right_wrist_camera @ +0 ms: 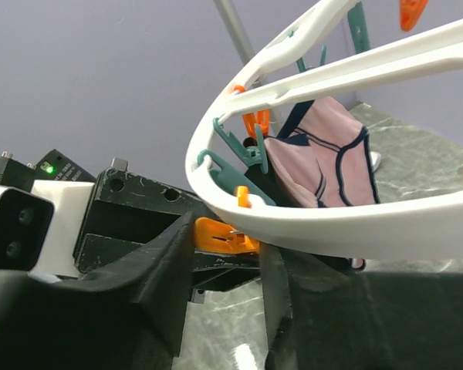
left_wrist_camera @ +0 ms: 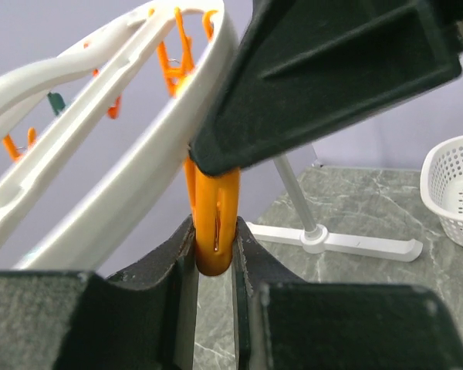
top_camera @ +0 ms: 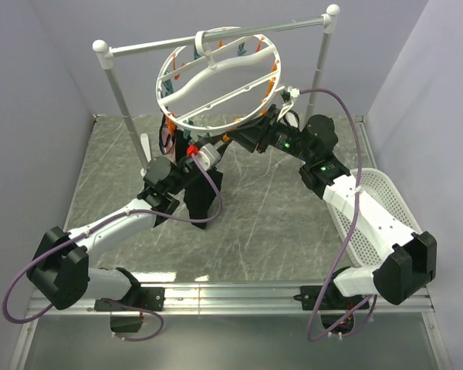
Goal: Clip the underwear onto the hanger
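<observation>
Even, bright light; wrist views blur up close

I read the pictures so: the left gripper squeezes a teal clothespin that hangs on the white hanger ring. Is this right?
Not quite. The clothespin between the fingers of the left gripper is orange, not teal; the left wrist view shows it. It does hang on the white hanger ring.

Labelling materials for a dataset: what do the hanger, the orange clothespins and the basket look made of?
Hanger: probably rigid white plastic, smooth moulded sheen. Orange clothespins: apparently plastic, glossy, with a moulded slot. Basket: likely white plastic, moulded perforated walls.
</observation>
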{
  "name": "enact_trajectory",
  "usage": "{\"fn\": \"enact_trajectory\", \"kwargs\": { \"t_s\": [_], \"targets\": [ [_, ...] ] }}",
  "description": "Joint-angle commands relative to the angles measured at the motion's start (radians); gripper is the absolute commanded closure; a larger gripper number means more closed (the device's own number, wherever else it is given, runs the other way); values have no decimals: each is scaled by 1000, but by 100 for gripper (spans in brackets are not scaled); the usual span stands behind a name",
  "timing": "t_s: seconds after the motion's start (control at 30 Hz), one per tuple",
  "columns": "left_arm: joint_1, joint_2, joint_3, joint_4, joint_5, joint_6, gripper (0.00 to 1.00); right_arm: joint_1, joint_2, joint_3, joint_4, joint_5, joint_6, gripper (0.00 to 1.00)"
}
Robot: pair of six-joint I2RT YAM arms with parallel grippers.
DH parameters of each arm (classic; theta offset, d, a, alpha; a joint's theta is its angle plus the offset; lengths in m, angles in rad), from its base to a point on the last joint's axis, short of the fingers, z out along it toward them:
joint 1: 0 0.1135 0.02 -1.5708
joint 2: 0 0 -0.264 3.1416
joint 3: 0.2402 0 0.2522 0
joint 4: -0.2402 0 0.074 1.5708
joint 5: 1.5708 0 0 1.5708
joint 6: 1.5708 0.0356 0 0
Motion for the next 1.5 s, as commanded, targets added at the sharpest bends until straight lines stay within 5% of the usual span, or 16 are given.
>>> {"fn": "enact_trajectory", "kwargs": {
  "t_s": [0.0,0.07,0.27,0.47,0.6,1.13,1.2,1.3,1.4,1.47],
  "targets": [
    [-16,-7,34,-1,97,-15,99,8,8,27,51,13,-25,69],
    [-16,-17,42,-26,102,-32,91,8,8,31,44,7,-33,83],
    [-13,-67,54,-119,71,-63,73,7,7,39,7,-4,-85,100],
    [9,-153,57,-267,108,-106,53,7,13,62,-33,-8,-129,100],
    [10,-176,46,-302,73,-94,50,5,13,65,-35,-16,-129,100],
    [14,-32,171,-302,-22,-169,57,5,16,71,-21,-42,-59,100],
    [14,-21,181,-282,-13,-185,66,5,16,73,-25,-43,-56,100],
    [15,-18,183,-268,-1,-205,92,4,13,73,-48,-16,-59,100],
    [14,-30,163,-265,15,-215,100,1,10,99,-96,18,-60,64],
    [14,-37,152,-270,16,-218,100,-18,-4,117,-168,70,-65,53]
  ]
}}
